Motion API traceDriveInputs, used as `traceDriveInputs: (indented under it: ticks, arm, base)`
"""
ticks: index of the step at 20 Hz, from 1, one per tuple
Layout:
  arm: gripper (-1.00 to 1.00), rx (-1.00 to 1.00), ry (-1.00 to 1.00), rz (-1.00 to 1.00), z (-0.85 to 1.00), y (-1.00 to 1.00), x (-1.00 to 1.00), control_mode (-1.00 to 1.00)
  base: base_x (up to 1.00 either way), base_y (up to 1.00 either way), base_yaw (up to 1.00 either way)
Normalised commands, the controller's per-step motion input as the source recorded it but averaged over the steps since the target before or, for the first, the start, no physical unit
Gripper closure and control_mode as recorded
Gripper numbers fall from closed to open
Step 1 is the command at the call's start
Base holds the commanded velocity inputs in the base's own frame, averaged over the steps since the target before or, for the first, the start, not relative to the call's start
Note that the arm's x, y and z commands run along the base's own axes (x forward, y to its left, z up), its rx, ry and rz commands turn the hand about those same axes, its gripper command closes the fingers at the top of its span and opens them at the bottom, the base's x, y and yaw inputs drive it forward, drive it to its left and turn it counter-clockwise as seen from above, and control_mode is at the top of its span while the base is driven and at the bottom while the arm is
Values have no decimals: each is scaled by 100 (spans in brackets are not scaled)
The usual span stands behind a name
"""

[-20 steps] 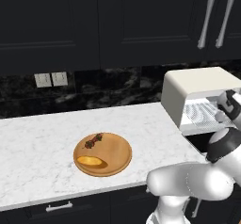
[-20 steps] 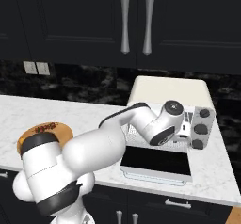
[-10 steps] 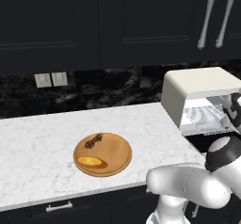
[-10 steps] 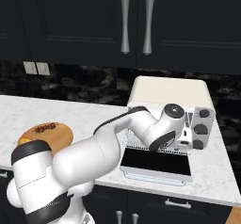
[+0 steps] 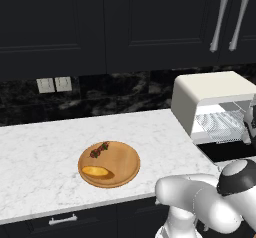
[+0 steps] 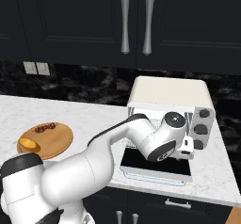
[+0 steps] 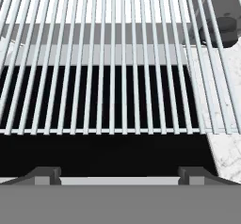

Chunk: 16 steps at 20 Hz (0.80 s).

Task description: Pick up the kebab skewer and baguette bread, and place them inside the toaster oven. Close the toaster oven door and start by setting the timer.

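Surroundings: dark cabinets (image 5: 125, 27) hang above a white marbled surface (image 5: 45, 147), with two long silver handles (image 6: 136, 23) on the upper doors and a pair of wall outlets (image 5: 54, 84) on the black stone backsplash.
Wooden board: a round wooden board (image 5: 125, 168) lies on the surface, well to the left of the oven, carrying both foods.
Kebab skewer: the kebab skewer (image 5: 99, 149) lies near the board's back left edge, apart from the loaf.
Baguette bread: the baguette bread (image 5: 97, 171) lies on the board's front left part.
Toaster oven: the toaster oven (image 6: 164, 93) stands on the surface at the right, its three round knobs (image 6: 202, 129) stacked on its right face.
Toaster oven door: the toaster oven door (image 6: 155, 164) is folded down flat in front of the cavity, dark glass facing up.
Wire rack: the wire rack (image 7: 113, 63) sits pulled partly forward over the lowered door, its front bar across the hand view.
In the way: the arm's white elbow and wrist cover much of the oven mouth in the right base view.
Tool: the tool (image 6: 187, 147) is at the right side of the oven opening, just above the door; its fingers show at the bottom edge of the hand view, and the jaws stand wide apart. Nothing can be seen held by it.
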Motion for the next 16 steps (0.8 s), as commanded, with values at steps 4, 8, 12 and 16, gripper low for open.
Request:
traceDriveInputs:
  ticks: [4, 8, 12, 16]
  arm:
    - [-100, 0, 0, -1, 41, 35, -24, -100]
    - [-100, 0, 0, -3, 41, 83, -37, -100]
    - [-100, 0, 0, -1, 15, 100, -40, -100]
    - [-100, 0, 0, 1, 8, 100, -22, -100]
  base:
    - [0, 0, 0]
    - [0, 0, 0]
    - [0, 0, 0]
    - [0, 0, 0]
